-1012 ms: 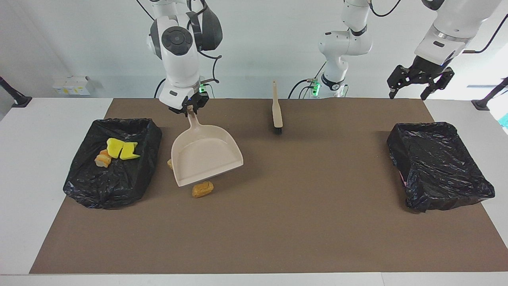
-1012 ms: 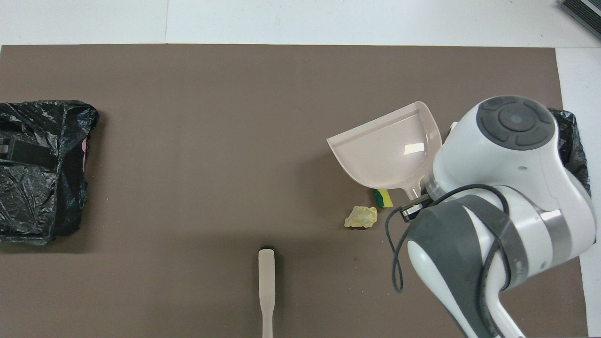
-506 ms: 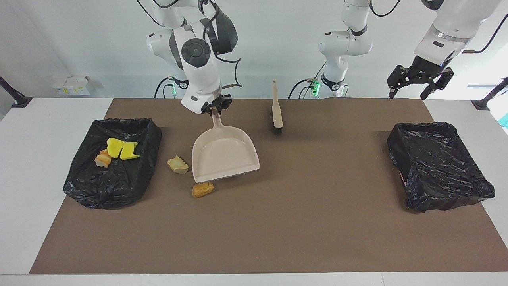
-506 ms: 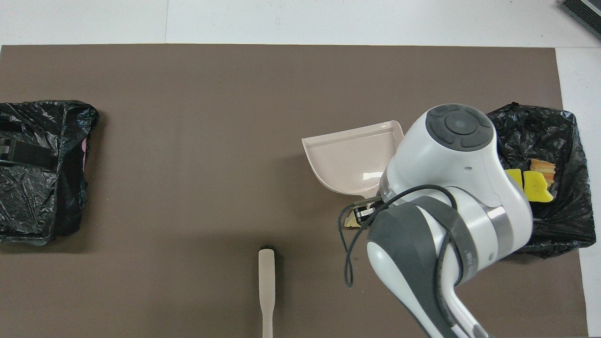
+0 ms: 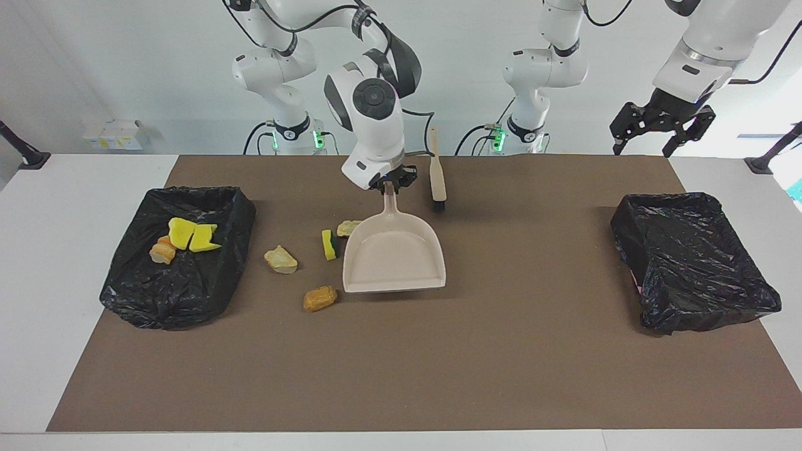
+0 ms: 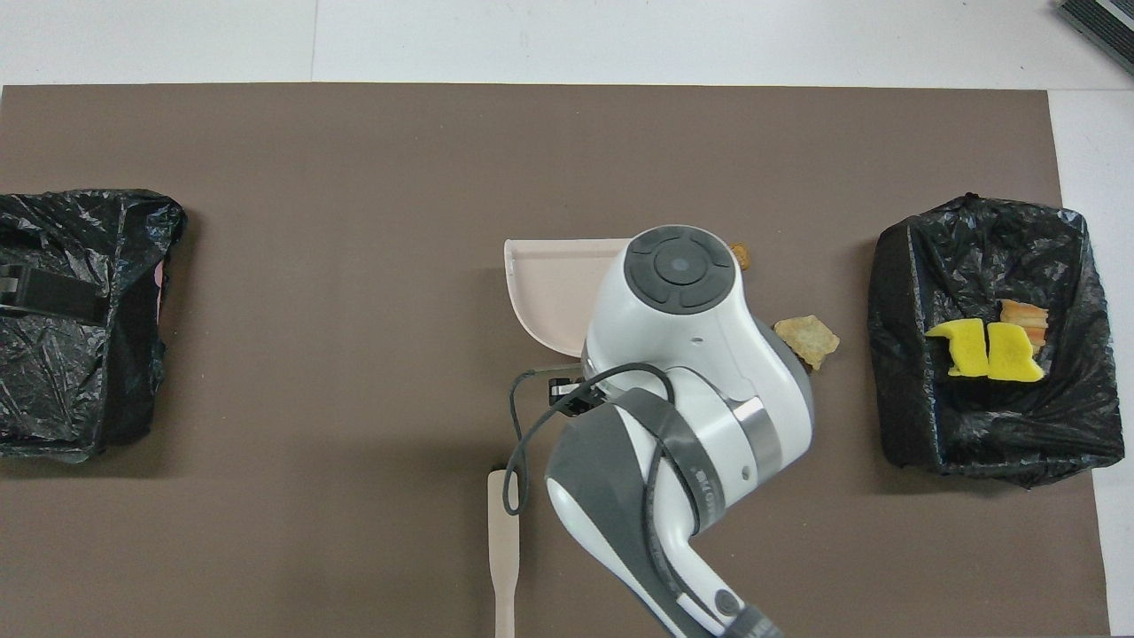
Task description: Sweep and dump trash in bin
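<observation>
My right gripper (image 5: 390,182) is shut on the handle of the beige dustpan (image 5: 395,258), which sits empty and low over the middle of the mat. Four pieces of trash lie beside the pan toward the right arm's end: a beige lump (image 5: 348,228), a green-backed yellow sponge (image 5: 328,244), a tan lump (image 5: 281,260) and an orange lump (image 5: 320,298). The black-lined bin (image 5: 182,300) at that end holds yellow sponge chunks (image 5: 191,236) and an orange lump (image 5: 161,251). My left gripper (image 5: 645,143) hangs open and raised over the mat's edge at the left arm's end, waiting.
The beige brush (image 5: 437,172) with black bristles lies on the mat close to the robots, beside the dustpan's handle. A second black-lined bin (image 5: 664,199) stands at the left arm's end. In the overhead view the right arm covers part of the dustpan (image 6: 545,283).
My right gripper carried the dustpan away from the bin toward the table's middle, uncovering the sponge and lumps on the mat. The left arm stayed still.
</observation>
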You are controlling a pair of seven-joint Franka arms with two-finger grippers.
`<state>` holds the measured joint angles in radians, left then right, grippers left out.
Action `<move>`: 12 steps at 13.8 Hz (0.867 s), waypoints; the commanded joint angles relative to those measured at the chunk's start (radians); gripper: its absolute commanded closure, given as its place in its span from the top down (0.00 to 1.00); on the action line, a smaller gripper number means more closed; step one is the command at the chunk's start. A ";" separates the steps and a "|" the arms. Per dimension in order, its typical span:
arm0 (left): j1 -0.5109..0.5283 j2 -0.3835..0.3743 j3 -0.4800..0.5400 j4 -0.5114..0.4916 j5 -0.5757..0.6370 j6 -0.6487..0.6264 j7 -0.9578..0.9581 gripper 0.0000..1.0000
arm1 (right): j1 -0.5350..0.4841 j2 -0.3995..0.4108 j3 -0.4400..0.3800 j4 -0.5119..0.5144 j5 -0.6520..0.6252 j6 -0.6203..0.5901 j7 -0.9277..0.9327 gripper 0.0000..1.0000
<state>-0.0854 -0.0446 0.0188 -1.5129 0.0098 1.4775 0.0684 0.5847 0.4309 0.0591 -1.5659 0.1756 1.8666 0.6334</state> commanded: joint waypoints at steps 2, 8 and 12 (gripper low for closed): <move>0.012 -0.026 0.000 -0.026 0.007 -0.017 0.010 1.00 | 0.038 0.143 -0.005 0.133 -0.025 0.029 0.029 0.00; 0.009 -0.026 0.000 -0.024 0.009 -0.016 0.008 1.00 | 0.034 0.103 -0.002 0.129 -0.028 0.034 0.019 1.00; 0.010 -0.026 0.000 -0.024 0.009 -0.020 0.008 1.00 | 0.050 0.036 -0.002 0.080 -0.033 -0.021 0.023 1.00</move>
<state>-0.0851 -0.0461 0.0236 -1.5130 0.0098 1.4697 0.0684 0.6237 0.5129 0.0545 -1.4381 0.1621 1.8687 0.6450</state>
